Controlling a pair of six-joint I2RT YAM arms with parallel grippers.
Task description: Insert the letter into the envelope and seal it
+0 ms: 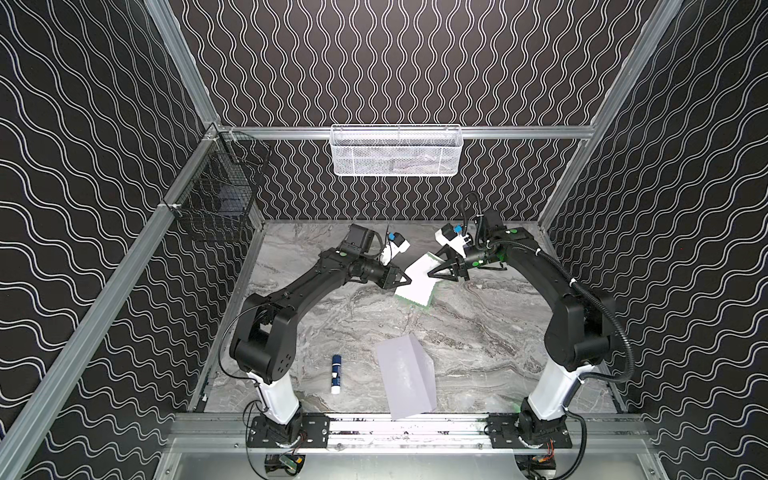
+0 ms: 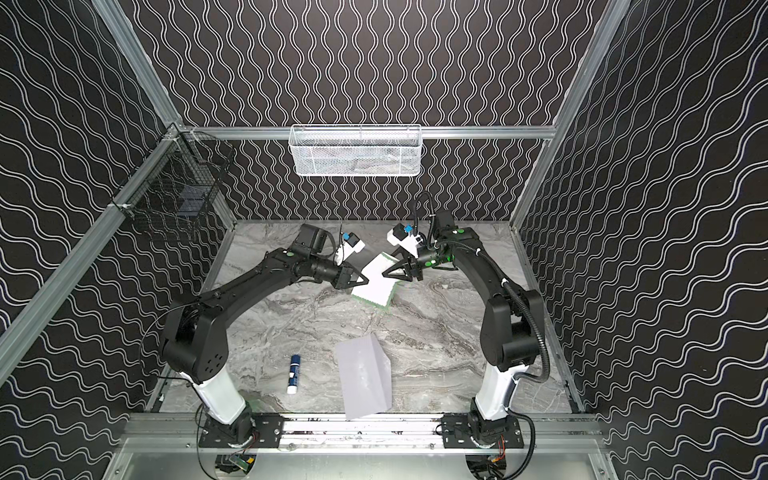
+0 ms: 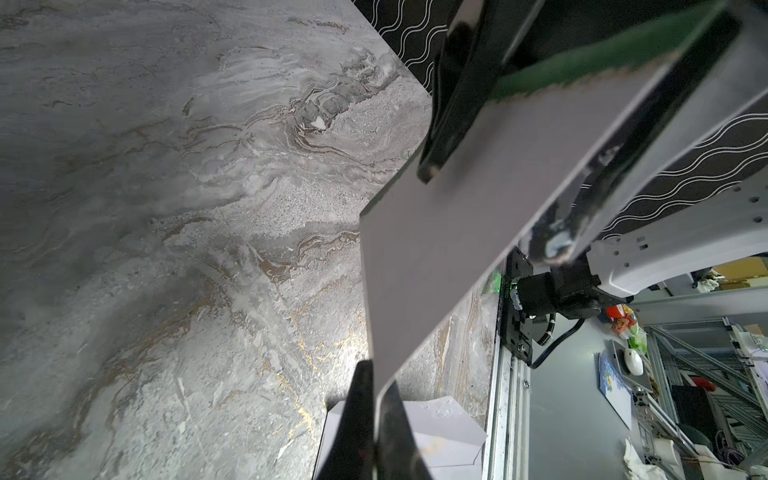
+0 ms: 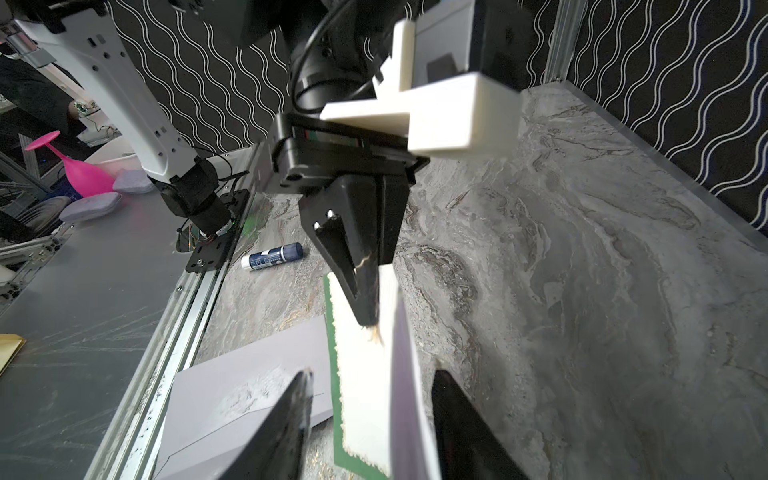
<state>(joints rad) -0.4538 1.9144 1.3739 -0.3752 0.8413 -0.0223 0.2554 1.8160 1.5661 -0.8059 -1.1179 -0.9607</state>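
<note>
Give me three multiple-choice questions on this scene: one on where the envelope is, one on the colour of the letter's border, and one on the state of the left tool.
1. Where is the envelope?
A. lying on the table near its front edge
B. in the white basket
C. leaning against the back wall

2. What colour is the border of the letter?
A. red
B. green
C. blue

3. The left tool is:
A. open and empty
B. shut on the letter
C. shut on the glue stick

Answers:
1 A: in both top views it lies between the two arm bases.
2 B: the right wrist view shows a green edge.
3 B: its fingers pinch the sheet above the table.
</note>
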